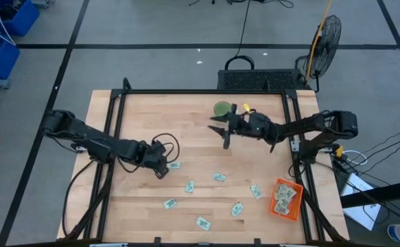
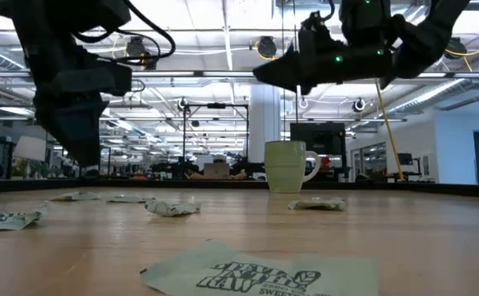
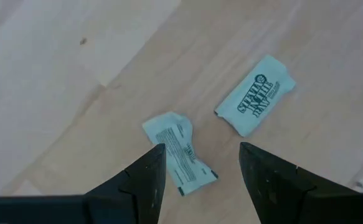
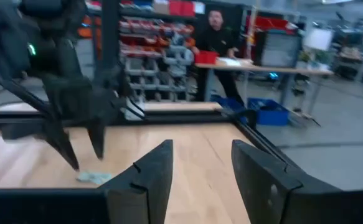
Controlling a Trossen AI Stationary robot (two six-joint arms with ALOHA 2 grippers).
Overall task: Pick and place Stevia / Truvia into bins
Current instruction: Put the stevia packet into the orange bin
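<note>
Left gripper (image 3: 200, 168) hovering low over crumpled Stevia sachet (image 3: 180, 152) on worktop (image 1: 186, 137), jaws apart. Right gripper (image 1: 226, 132) hanging mid-air near green mug (image 1: 221, 109), jaws apart, empty. Orange bin (image 1: 287, 200) holding sachets at worktop corner.

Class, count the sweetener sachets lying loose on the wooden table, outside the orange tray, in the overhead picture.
7 sachets: one by the left gripper, then and near the front edge. More lie in the orange tray, and an arm may hide others.
</note>
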